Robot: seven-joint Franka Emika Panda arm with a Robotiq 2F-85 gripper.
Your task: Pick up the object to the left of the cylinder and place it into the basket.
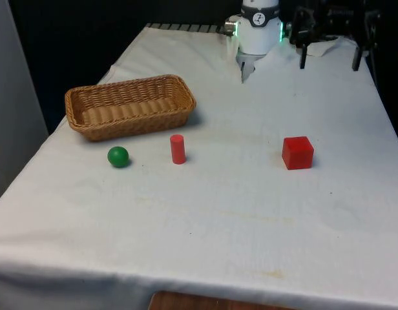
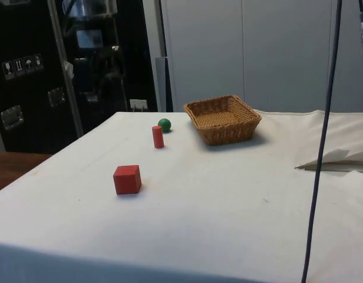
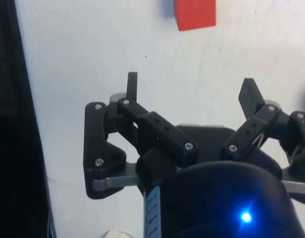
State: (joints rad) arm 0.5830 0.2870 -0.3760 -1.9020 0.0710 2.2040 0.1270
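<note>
Green ball [image 1: 118, 156] rests on cloth, front view's centre left, just left of red cylinder [image 1: 178, 149], below wicker basket [image 1: 179, 103]. Nothing done: gripper [image 3: 191, 91] spread wide, empty, above cloth near red cube [image 3: 194, 13]. Grasp, lift, drop remain.

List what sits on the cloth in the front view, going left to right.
wicker basket → green ball → red cylinder → red cube
</note>
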